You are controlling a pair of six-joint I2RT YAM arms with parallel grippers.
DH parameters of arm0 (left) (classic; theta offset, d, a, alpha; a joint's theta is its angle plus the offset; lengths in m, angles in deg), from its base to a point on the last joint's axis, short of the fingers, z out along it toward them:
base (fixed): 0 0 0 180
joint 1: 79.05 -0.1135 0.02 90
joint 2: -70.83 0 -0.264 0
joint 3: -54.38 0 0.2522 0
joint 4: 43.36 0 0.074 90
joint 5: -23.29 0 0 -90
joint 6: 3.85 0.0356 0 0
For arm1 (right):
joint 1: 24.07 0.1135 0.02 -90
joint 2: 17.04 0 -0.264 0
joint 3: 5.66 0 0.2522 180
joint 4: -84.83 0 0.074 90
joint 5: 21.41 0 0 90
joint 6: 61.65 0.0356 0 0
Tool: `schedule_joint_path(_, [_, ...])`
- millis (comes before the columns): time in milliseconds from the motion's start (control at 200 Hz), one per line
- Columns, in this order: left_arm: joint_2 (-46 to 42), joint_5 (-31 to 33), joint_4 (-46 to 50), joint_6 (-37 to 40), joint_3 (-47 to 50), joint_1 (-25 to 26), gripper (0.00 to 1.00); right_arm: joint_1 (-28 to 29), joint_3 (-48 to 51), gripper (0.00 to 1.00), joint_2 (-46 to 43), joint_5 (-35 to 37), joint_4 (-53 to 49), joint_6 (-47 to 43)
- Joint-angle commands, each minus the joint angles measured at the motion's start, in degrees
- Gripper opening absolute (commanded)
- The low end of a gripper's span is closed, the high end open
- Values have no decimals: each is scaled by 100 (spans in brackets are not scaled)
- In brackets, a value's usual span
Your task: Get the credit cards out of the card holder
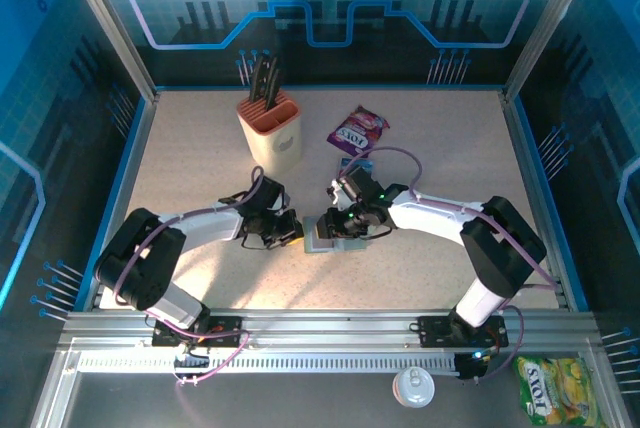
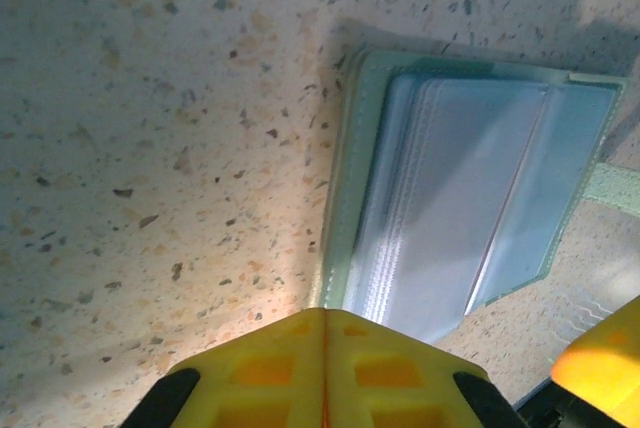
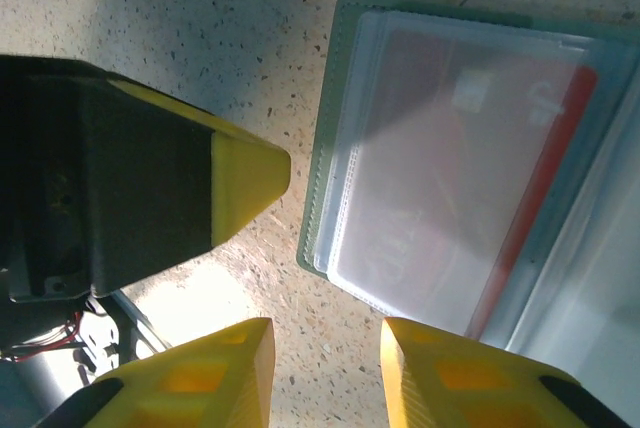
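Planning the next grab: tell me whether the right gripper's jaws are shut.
No: the right gripper has a clear gap between its yellow fingers, with the speckled table visible through it.

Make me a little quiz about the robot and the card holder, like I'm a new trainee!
1. True or false: the left gripper is shut.
2. Which colour card shows inside the holder? A black, B red, C purple.
3. Fill in: the purple packet lies to the right of the knife ____.
Key: 1 true; 2 B; 3 block.
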Motion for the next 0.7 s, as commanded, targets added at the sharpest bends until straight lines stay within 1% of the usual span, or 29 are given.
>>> schedule_joint_path(0, [-143, -219, -92, -89, 89, 42, 9, 25, 48, 35, 114, -76, 98, 99])
schedule_joint_path(130, [136, -423, 61, 31, -95, 60, 10, -33, -64, 34, 191, -107, 14, 51])
schedule_joint_path(275, [246, -462, -38, 0, -109, 122, 11, -37, -228, 33, 257, -142, -256, -101])
schedule_joint_path(400, [357, -524, -145, -6, -116, 135, 11, -39, -150, 33, 214, -119, -229, -107])
schedule_joint_path(690, [5, -263, -17, -19, -128, 150, 13, -35, -131, 33, 227, -139, -176, -58])
